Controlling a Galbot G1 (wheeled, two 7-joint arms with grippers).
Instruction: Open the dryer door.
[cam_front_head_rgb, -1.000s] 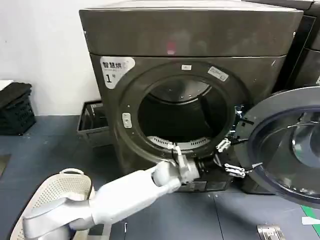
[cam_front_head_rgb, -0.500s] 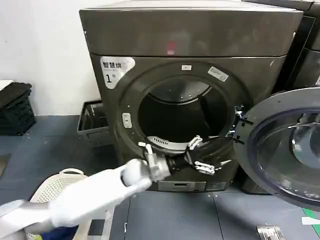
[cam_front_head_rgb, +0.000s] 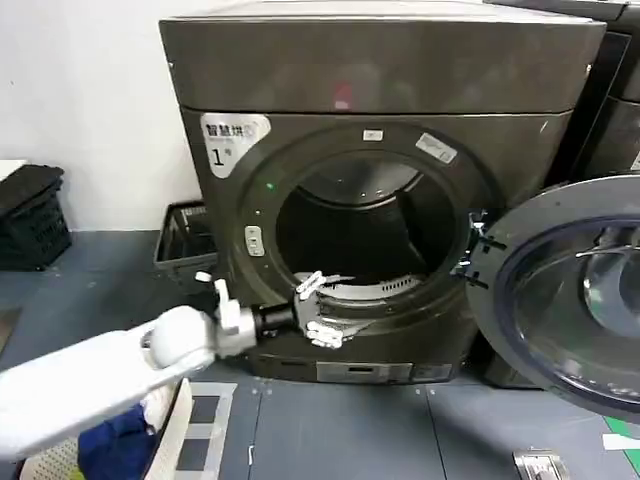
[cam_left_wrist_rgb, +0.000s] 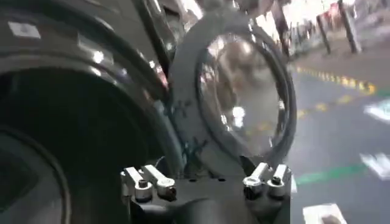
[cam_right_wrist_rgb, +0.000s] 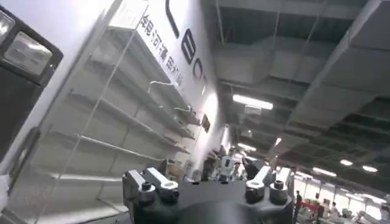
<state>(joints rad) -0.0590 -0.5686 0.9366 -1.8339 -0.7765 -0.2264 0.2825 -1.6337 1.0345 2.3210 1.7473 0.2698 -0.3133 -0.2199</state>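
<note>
The dryer (cam_front_head_rgb: 380, 80) is a dark bronze-grey box with a white "1" label (cam_front_head_rgb: 232, 140), and its drum opening (cam_front_head_rgb: 360, 230) is exposed. The dryer door (cam_front_head_rgb: 570, 290) stands swung wide to the right, its grey inner face and dark glass turned toward me. My left gripper (cam_front_head_rgb: 320, 310) hangs open and empty in front of the lower left rim of the opening, apart from the door. In the left wrist view, the left gripper (cam_left_wrist_rgb: 206, 182) points at the dryer door (cam_left_wrist_rgb: 244, 97) farther off. My right gripper (cam_right_wrist_rgb: 207, 182) is open, facing shelves and ceiling.
A dark wire basket (cam_front_head_rgb: 185, 245) stands on the floor beside the dryer's left side. Black crates (cam_front_head_rgb: 30, 215) sit at the far left. A white laundry basket (cam_front_head_rgb: 178, 425) with blue cloth (cam_front_head_rgb: 115, 445) is under my left arm. A darker machine (cam_front_head_rgb: 620, 100) stands behind the open door.
My left arm has drawn back leftward, from near the door's hinge side to the lower left of the opening. The door stays wide open.
</note>
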